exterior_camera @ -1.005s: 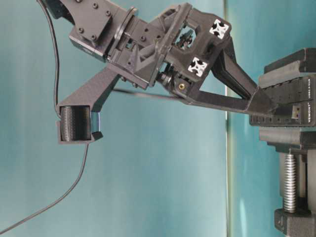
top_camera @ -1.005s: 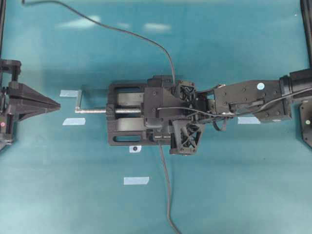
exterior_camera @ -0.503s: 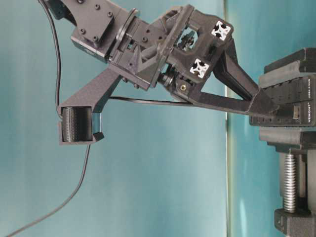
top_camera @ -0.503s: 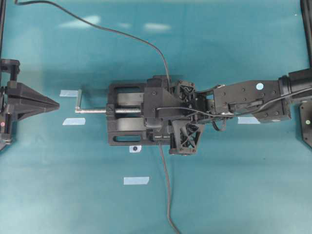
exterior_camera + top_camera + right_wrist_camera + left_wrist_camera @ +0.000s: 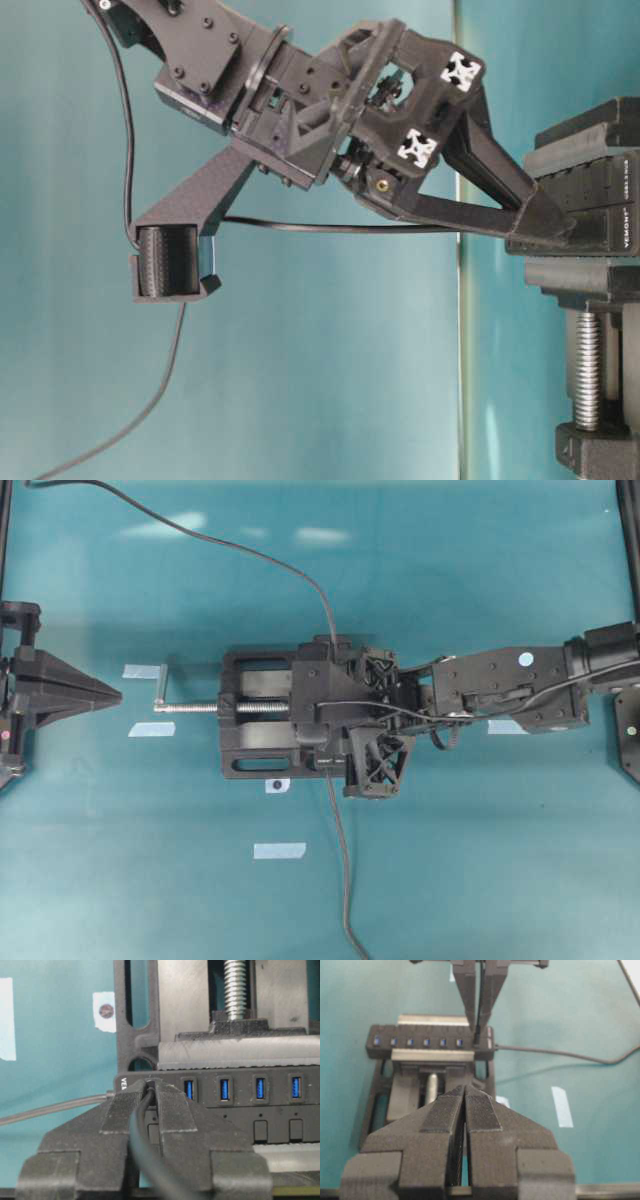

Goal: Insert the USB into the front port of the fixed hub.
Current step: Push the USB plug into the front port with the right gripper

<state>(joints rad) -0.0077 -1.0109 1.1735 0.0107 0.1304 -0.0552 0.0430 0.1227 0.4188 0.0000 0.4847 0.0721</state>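
**Pinching the plug at the hub's printed end**

Gripping the USB (image 5: 149, 1091) between narrowly set fingertips, the right gripper (image 5: 150, 1092) has its tips pressed against the fixed hub (image 5: 280, 1091) at the port nearest the white print. The plug itself is almost wholly hidden by the pads; only its dark cable shows, running back toward 6 o'clock in the right wrist view. Whether the plug is seated in the port I cannot tell. To the 3 o'clock side of the fingertips, four blue ports stand in a row.

Seen from overhead, the right gripper (image 5: 335, 712) reaches in from 3 o'clock over the vise (image 5: 258, 725), whose silver screw handle (image 5: 163, 688) points to 9 o'clock. The hub sits clamped across the vise jaws. A second cable (image 5: 342, 880) leaves the hub toward 6 o'clock.

At the 9 o'clock edge of the overhead view the left gripper (image 5: 118, 693) is well apart from the vise, its pads (image 5: 481, 1112) pressed together with nothing between them.
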